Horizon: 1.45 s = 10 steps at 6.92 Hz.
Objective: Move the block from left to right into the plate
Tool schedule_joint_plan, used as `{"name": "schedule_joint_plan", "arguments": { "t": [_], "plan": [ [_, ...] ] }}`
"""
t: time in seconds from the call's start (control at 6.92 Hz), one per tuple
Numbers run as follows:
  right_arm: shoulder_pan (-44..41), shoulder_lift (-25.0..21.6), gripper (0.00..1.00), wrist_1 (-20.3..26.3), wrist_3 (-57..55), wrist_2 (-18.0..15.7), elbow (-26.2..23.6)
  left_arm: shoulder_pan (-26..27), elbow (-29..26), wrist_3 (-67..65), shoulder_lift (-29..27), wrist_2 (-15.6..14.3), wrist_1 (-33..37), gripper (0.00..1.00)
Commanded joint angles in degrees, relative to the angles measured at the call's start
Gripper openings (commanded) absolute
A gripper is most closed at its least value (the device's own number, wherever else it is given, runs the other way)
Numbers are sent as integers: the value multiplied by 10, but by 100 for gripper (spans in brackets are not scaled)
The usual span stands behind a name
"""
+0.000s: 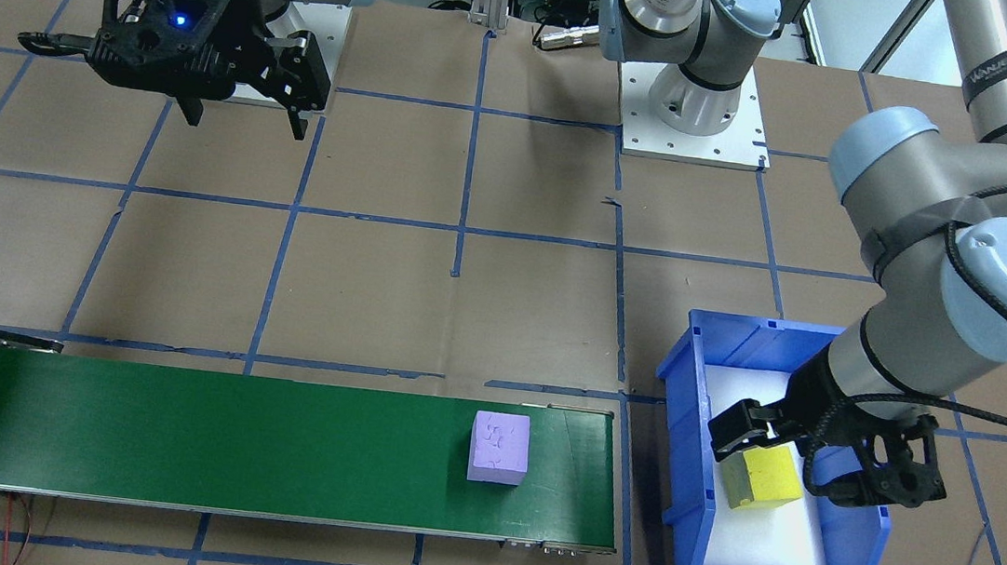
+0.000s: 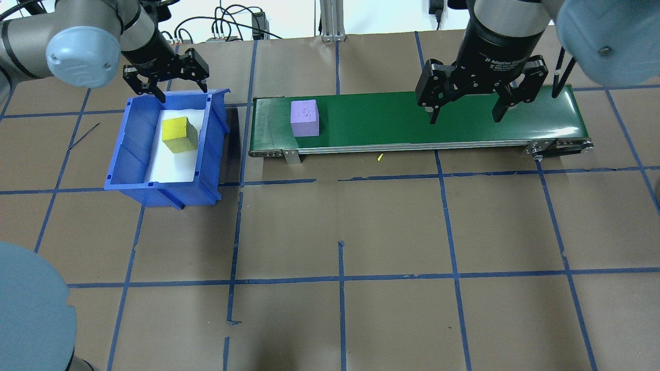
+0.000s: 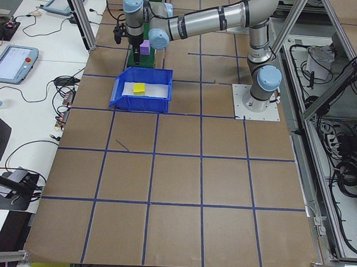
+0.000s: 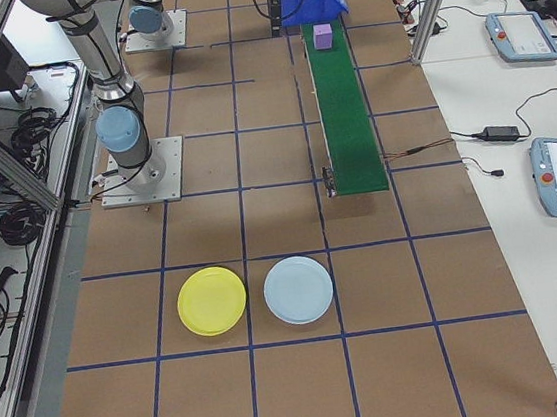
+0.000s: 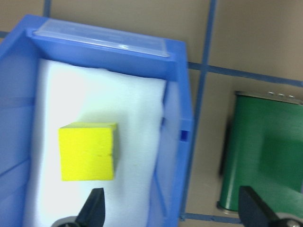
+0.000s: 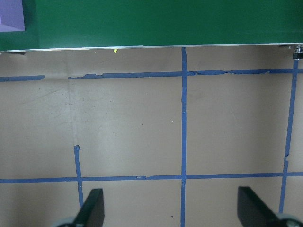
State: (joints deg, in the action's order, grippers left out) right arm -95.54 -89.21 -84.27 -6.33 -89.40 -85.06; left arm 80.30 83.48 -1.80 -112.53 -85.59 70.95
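The belt point(image 2: 412, 121) is the landmark. A purple block point(image 2: 304, 118) sits on its end nearest the bin point(image 2: 214, 154). The bin stands just off that end, and a yellow block point(image 2: 179, 135) lies on the white pad inside. The left gripper point(image 2: 166, 82) hangs over the bin, fingers wide, holding nothing. The right gripper point(image 2: 466, 105) hovers above bare table beside the belt's other half, fingers wide, empty. The yellow plate point(image 4: 212, 301) lies well beyond the belt's far end, beside a pale blue plate point(image 4: 299, 290).
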Motion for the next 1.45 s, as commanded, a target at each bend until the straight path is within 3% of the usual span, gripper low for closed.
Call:
{"name": "schedule_joint_plan", "arguments": {
  "t": [0.0,0.87,1.01,1.16,1.3],
  "plan": [
    [0,0,100,0,0,-1,0,-30,11,3,-34,2,-10,100],
    [0,0,100,0,0,-1,-1,-42,76,11,-79,1,-96,99],
    [0,0,100,1,0,-1,-1,-42,70,19,-79,-4,-100,51],
    [0,0,100,0,0,-2,-1,-42,66,38,-77,-3,-100,15],
    [3,0,100,0,1,-2,1,-42,63,38,-70,-2,-100,10]
  ]
}}
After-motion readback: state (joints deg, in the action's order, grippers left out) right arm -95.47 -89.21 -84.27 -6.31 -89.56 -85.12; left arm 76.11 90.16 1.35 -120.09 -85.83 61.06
